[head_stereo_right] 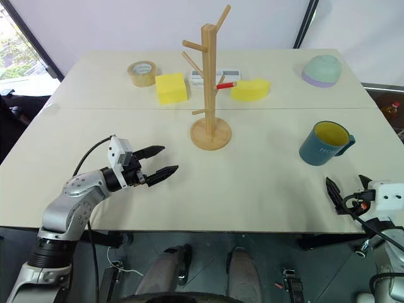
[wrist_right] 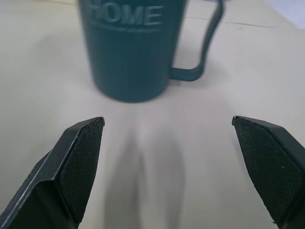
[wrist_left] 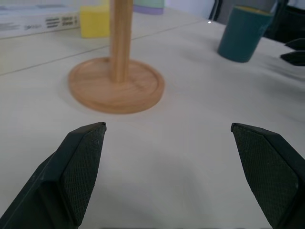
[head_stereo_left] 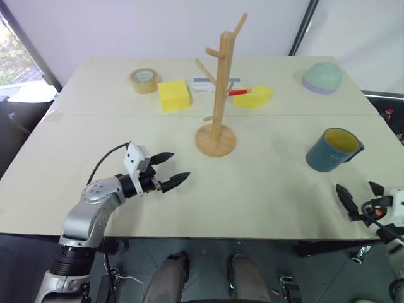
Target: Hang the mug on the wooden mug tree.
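The mug (head_stereo_right: 325,143) stands upright on the right side of the pale table (head_stereo_right: 252,183), teal-blue outside, yellow inside, with its loop handle turned toward the table's right edge. In the right wrist view the word HOME reads across its side. It's on its own out there, well apart from the wooden mug tree (head_stereo_right: 210,82), which stands near the middle of the table on its round disc base, pegs angled upward, all of them bare.

Right gripper (head_stereo_right: 347,187) sits at the table's near right edge, just short of the mug, fingers spread wide and holding nothing; its wrist view looks straight at the mug between two well-separated black pads.

Left gripper (head_stereo_right: 156,162) hangs over the near left part of the table, pointing toward the tree's base, jaws wide apart as well, nothing between them. Its wrist view has the disc base ahead and the mug off to one side.

Along the far side: a roll of brown tape (head_stereo_right: 142,73), a yellow sponge block (head_stereo_right: 171,88), a white flat box (head_stereo_right: 214,76) behind the post, and a second yellow sponge (head_stereo_right: 250,89) beside it. Far right corner, a pale green-and-lilac dome-shaped bowl (head_stereo_right: 321,70) lying rim down.
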Motion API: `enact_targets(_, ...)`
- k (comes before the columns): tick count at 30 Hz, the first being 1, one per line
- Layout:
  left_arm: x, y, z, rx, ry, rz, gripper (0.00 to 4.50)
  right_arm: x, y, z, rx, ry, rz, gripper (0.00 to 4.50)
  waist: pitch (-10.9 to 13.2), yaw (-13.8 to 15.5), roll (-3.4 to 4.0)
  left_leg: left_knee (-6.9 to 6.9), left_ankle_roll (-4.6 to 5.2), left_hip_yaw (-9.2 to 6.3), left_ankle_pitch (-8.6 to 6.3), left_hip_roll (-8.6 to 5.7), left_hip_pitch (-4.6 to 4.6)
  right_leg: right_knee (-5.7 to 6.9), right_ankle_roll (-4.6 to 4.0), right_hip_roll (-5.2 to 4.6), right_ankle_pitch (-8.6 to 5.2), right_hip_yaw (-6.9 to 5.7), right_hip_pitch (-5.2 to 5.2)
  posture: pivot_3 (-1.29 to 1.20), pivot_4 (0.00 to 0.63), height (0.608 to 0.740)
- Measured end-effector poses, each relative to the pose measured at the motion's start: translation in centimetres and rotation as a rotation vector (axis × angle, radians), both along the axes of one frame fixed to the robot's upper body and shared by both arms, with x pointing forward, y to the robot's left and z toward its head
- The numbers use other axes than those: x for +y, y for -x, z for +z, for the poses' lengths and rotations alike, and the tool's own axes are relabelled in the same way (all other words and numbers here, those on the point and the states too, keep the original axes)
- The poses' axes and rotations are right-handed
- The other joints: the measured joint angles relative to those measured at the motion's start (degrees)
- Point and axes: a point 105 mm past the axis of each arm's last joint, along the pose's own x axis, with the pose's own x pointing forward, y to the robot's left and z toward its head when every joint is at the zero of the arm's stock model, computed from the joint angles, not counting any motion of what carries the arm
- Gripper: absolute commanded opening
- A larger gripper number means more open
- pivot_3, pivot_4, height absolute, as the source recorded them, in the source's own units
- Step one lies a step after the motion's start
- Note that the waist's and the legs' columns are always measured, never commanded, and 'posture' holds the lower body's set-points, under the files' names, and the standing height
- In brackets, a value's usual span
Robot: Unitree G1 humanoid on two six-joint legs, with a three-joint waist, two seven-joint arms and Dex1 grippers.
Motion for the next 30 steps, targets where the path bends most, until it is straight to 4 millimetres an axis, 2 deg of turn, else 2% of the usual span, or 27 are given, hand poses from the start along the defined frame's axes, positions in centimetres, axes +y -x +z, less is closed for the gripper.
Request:
enact_targets(4,-1.9,1.6,1.5,-0.032,0.034,-0.124,4.5,-1.6,-1.3,0.3,-0.013,-0.005,-0.069,4.47,-0.01,0.02,0.01,0.01,0.01,0.29,0.01,0.0,0.01,-0.01,-0.01,0.0,0.0,0.04,0.01,0.0,0.15,0.74)
enact_targets(9,-4.7,3.3,2.0,-0.036,0.015,-0.267,4.5,-4.1,-3.4,0.6,0.005,0.042,-0.163,4.47,0.0,-0.03,0.02,0.05,0.04,0.39,0.02,-0.01,0.04,0.0,-0.02,0.01,0.02,0.09,0.03,0.0,0.15,0.74)
enact_targets(13,-5.9,4.1,2.6,-0.053,0.002,-0.335,4.5,-4.8,-4.9,0.4,0.008,0.042,-0.179,4.47,0.0,-0.22,0.02,0.04,0.07,0.43,0.01,-0.01,0.11,0.01,-0.01,0.03,0.02,0.09,0.08,0.0,0.15,0.74)
enact_targets(18,-7.2,4.9,2.9,-0.07,-0.011,-0.4,4.5,-4.5,-6.6,0.6,-0.012,0.026,-0.143,4.47,0.0,-0.41,0.01,0.04,0.09,0.45,0.01,-0.02,0.12,0.02,0.04,0.04,0.05,0.1,0.09,0.0,0.15,0.74)
enact_targets(30,-6.9,4.9,2.5,-0.054,-0.03,-0.39,4.5,-3.3,-8.0,0.7,-0.027,0.001,-0.037,4.47,0.01,-0.97,0.01,0.05,0.09,0.46,0.01,-0.02,0.19,0.02,0.06,0.05,0.06,0.14,0.15,0.0,0.15,0.74)
